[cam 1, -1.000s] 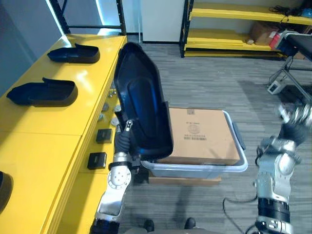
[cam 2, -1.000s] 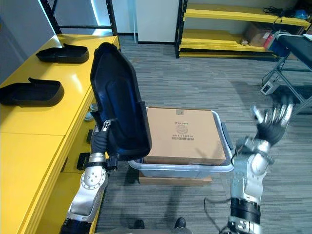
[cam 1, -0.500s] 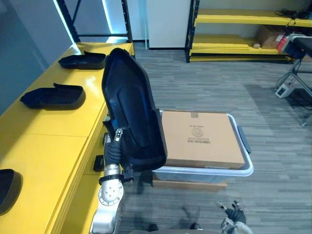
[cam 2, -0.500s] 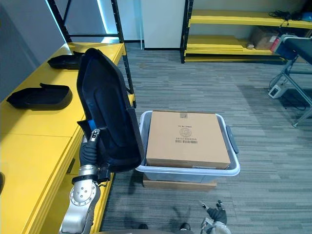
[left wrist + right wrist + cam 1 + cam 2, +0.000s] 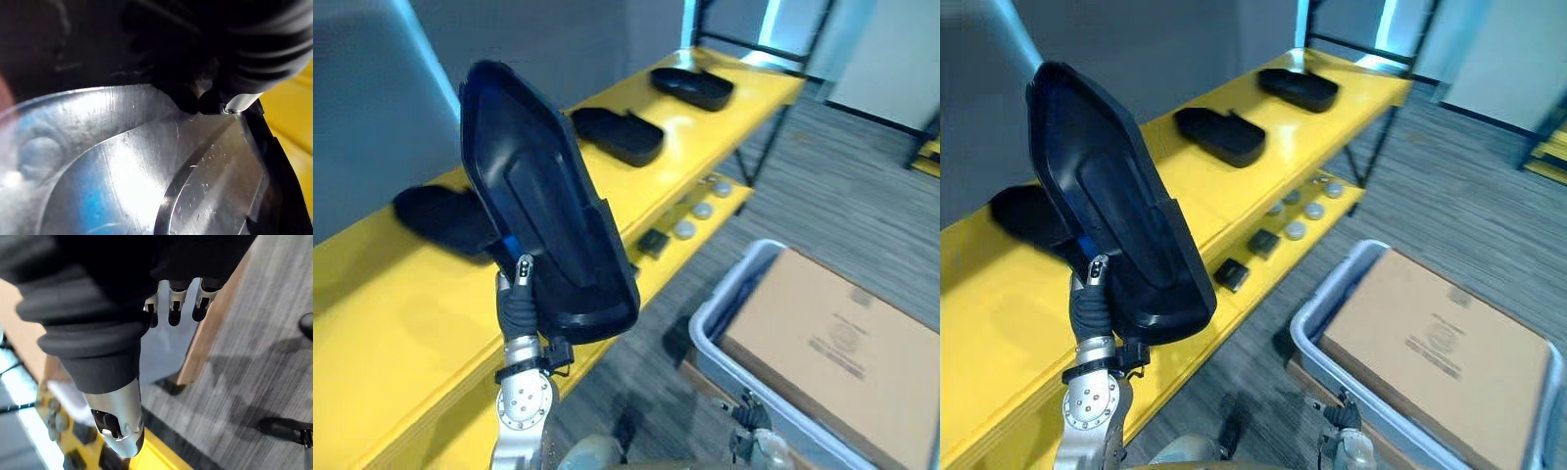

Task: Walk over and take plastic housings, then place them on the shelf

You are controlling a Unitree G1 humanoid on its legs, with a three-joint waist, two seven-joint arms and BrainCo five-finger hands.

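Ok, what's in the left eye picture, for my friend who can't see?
The robot's left hand holds a dark plastic housing upright by a yellow shelf where three more housings lie. A cardboard box sits in a grey bin; the right hand hangs low.

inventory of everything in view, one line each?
held housing: 1, black, upright in the left hand in front of the shelf
shelf housings: 3, black, spaced along the shelf's top
yellow shelf: 1, yellow, along the robot's left
round pieces: several, silver, lower shelf level
small blocks: 2, black, lower level beside the round pieces
cardboard box: 1, brown, inside the tub
tub: 1, pale grey, on the floor right of the shelf
floor: grey carpet
left hand: gripping the held housing's lower end
right hand: fingers relaxed, holding nothing, low near the tub
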